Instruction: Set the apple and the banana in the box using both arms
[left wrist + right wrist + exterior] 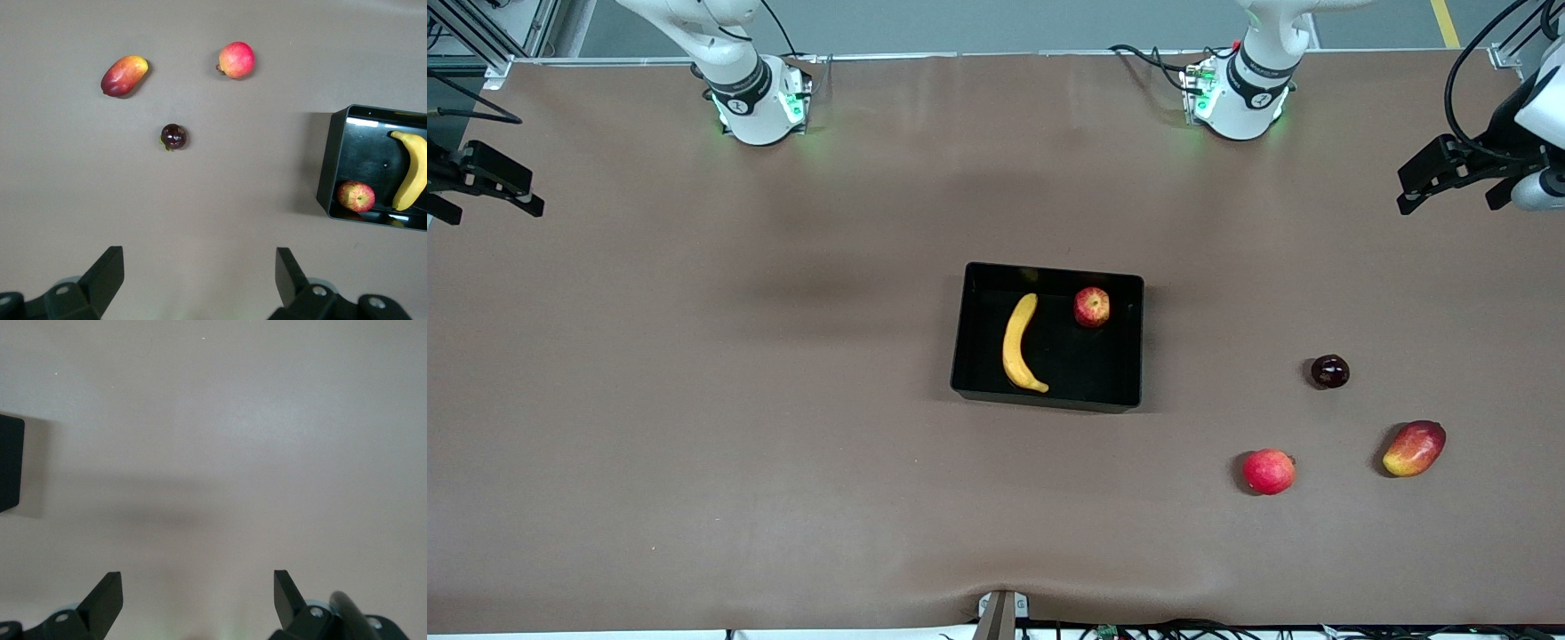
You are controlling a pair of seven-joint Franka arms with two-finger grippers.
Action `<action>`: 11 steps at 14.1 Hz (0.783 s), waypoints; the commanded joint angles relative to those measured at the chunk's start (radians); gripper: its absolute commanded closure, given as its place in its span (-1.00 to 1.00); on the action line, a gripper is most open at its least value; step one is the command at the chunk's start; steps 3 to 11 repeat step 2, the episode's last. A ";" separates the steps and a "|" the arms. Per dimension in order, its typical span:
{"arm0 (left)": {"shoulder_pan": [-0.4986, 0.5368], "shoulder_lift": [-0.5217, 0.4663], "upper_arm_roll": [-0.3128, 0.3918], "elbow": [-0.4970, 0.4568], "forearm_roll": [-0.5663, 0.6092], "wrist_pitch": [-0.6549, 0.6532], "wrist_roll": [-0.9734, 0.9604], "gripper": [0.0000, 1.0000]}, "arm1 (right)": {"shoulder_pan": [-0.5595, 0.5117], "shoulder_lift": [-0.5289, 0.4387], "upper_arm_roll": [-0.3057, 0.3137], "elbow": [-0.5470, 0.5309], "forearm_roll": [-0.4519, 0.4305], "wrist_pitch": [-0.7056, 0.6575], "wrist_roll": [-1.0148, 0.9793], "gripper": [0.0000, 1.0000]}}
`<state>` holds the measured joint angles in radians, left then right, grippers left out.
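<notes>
The black box (1049, 400) stands mid-table. Inside it lie the yellow banana (1017, 342), toward the right arm's end, and the red apple (1091, 307) with pale streaks, in the corner nearest the left arm's base. The left wrist view also shows the box (331, 160), the apple (355, 196) and the banana (413, 170). My left gripper (1449, 203) hangs open and empty high over the left arm's end of the table, fingers wide in its wrist view (200, 267). My right gripper (494, 212) hangs open and empty over the right arm's end (198, 590), with one box corner (10, 460) in its view.
Three other fruits lie on the brown table toward the left arm's end: a dark purple round fruit (1329, 371), a pinkish-red round fruit (1268, 471) and an oval red-yellow mango (1414, 448), the last two nearer the front camera.
</notes>
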<state>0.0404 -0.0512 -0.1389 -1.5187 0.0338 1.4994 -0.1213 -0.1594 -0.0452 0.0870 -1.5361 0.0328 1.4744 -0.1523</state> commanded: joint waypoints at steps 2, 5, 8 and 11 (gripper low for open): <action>0.006 -0.001 -0.005 0.006 -0.008 -0.022 0.017 -1.00 | 0.052 -0.002 -0.056 0.002 0.006 -0.003 0.000 -1.00; 0.006 -0.001 -0.005 0.006 -0.008 -0.022 0.017 -1.00 | 0.052 -0.002 -0.056 0.002 0.006 -0.003 0.000 -1.00; 0.006 -0.001 -0.005 0.006 -0.008 -0.022 0.017 -1.00 | 0.052 -0.002 -0.056 0.002 0.006 -0.003 0.000 -1.00; 0.006 -0.001 -0.005 0.006 -0.008 -0.022 0.017 -1.00 | 0.052 -0.002 -0.056 0.002 0.006 -0.003 0.000 -1.00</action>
